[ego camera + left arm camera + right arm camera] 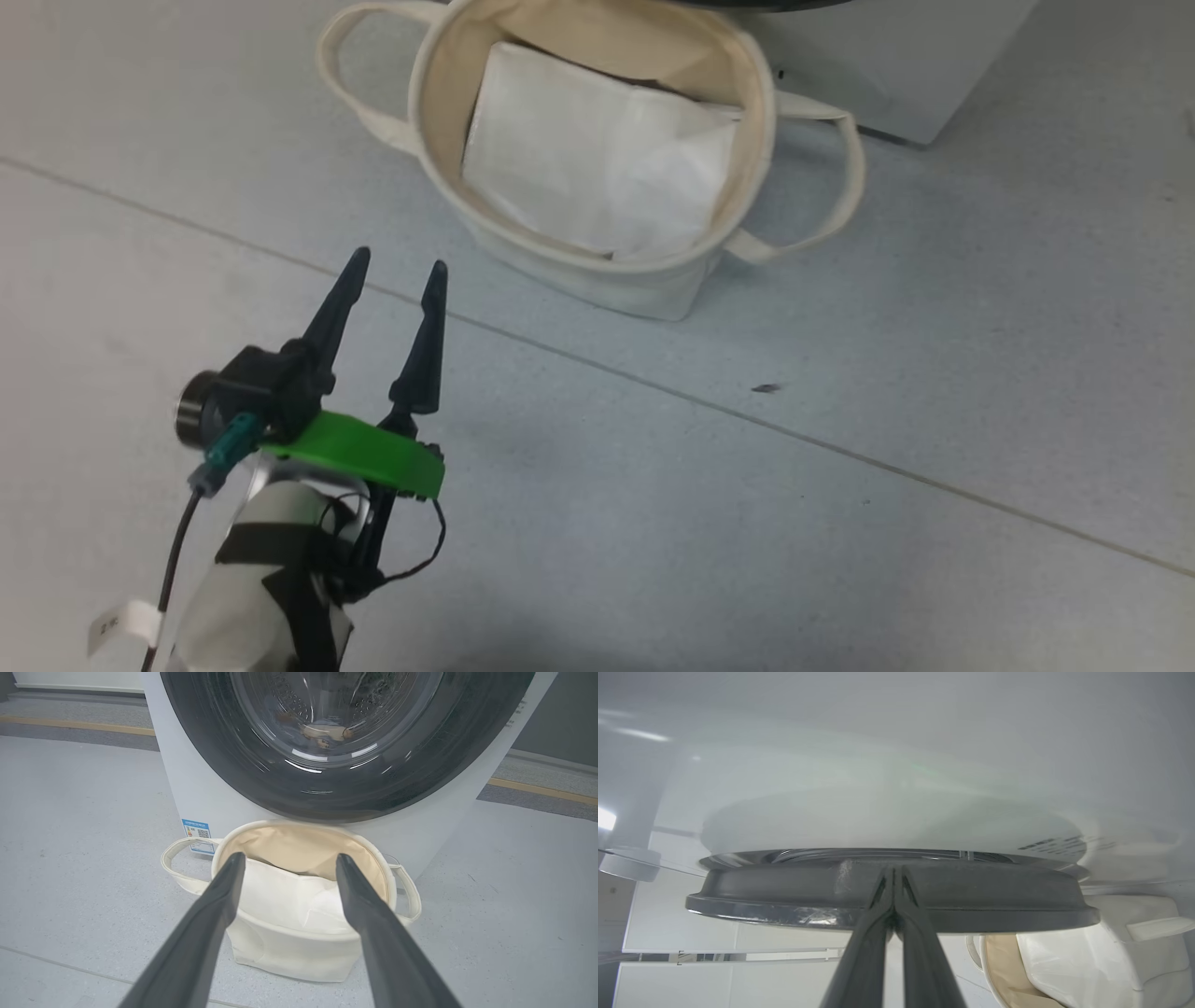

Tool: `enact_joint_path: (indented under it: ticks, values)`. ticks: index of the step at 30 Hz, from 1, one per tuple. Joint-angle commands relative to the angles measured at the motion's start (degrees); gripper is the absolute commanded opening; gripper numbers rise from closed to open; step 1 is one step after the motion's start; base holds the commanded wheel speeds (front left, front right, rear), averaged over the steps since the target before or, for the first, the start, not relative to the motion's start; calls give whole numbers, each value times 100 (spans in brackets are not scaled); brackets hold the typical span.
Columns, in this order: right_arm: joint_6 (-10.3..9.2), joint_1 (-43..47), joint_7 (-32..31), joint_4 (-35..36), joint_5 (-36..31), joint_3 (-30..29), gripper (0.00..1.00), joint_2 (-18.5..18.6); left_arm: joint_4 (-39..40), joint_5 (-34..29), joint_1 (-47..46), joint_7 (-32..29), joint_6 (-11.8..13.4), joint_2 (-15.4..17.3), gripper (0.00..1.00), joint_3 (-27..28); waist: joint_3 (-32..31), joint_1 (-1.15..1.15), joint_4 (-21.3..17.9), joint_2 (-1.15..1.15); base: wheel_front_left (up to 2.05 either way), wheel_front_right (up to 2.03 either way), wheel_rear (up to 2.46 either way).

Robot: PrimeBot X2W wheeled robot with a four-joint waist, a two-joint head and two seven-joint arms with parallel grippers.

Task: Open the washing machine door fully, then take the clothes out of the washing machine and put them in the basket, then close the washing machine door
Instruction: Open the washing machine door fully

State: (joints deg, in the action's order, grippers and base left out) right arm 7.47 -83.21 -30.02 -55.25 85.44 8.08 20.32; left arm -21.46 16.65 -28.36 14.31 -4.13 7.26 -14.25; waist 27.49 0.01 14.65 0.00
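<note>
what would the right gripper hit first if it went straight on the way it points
The washing machine door: the shut right gripper points at its black rim, seemingly almost touching, though depth is unclear.

floor [840, 523]: pale grey, seamed | yellow stripe [79, 725]: along far floor

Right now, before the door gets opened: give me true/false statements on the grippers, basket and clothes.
1. The left gripper has its fingers spread. True.
2. The right gripper has its fingers spread. False: they are pressed together, tips at the rim of the washing machine door.
3. The basket stands in front of the washing machine, below the door. True.
4. The clothes lie in the basket. False: they show behind the door's glass; the basket holds a white folded pad.
</note>
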Motion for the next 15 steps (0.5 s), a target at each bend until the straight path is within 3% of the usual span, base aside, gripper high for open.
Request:
enact_joint_path:
  ticks: [1,15]
  values:
    - [2,-219,82,163,-44,8,0,-90,200,-72,-103,69,-36,79,100,220,81,-1,132,0,0,0,0]
    - [2,-425,850,347,-201,-22,0,43,495,-286,11,69,-175,-177,100,373,313,-1,476,0,0,0,0]
